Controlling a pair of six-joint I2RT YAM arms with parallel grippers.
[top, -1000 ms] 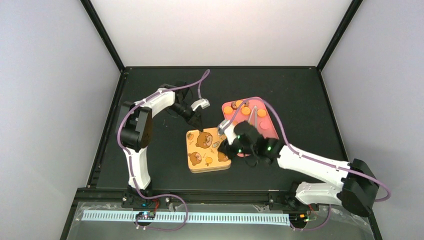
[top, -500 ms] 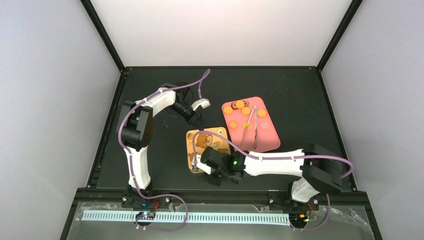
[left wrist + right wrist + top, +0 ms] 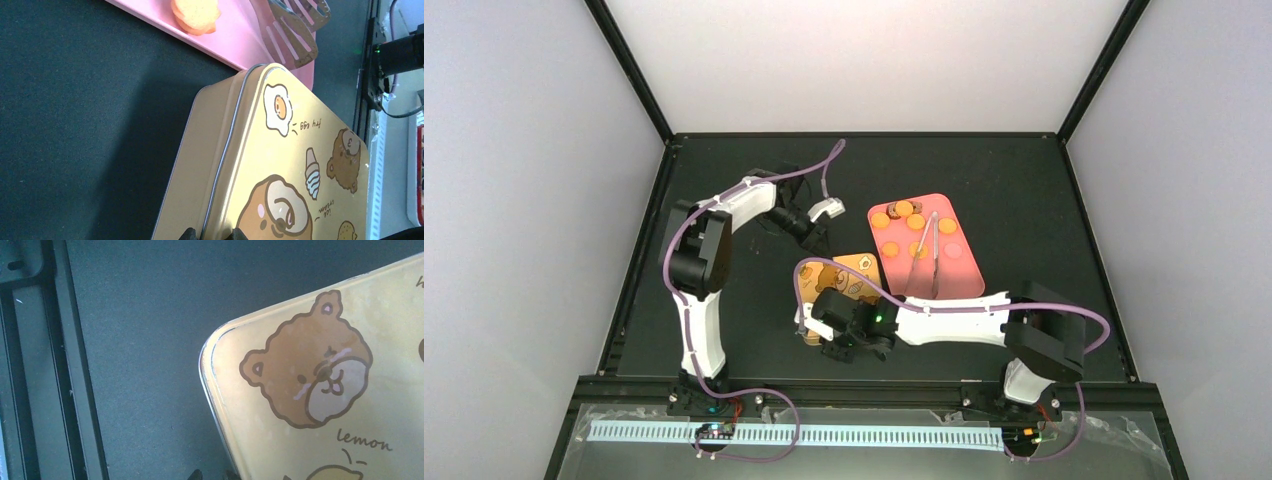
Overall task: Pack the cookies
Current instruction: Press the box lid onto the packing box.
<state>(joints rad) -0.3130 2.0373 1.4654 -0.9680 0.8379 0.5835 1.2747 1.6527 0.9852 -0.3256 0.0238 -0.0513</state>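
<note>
A: How will the cookies (image 3: pixel 904 208) handle?

B: Light, brittle, I'd judge; they lie loose on the pink tray (image 3: pixel 959 275); take each gently by its edges.

A: The views?

B: Top shows them all; left wrist shows the left gripper (image 3: pixel 212 234) clamped on the tin (image 3: pixel 280 175) rim; right gripper (image 3: pixel 212 475) barely shows; can't tell.

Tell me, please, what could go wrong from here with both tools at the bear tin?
1. The left tool appears to pinch only the rim of the tin; a narrow hold could slip.
2. A corner of the tin lies close beside the pink tray; shifting it might bump the tray and scatter the cookies and tongs.
3. The right tool sits at a near corner, its grip unclear; uneven pulls might twist the tin.
</note>
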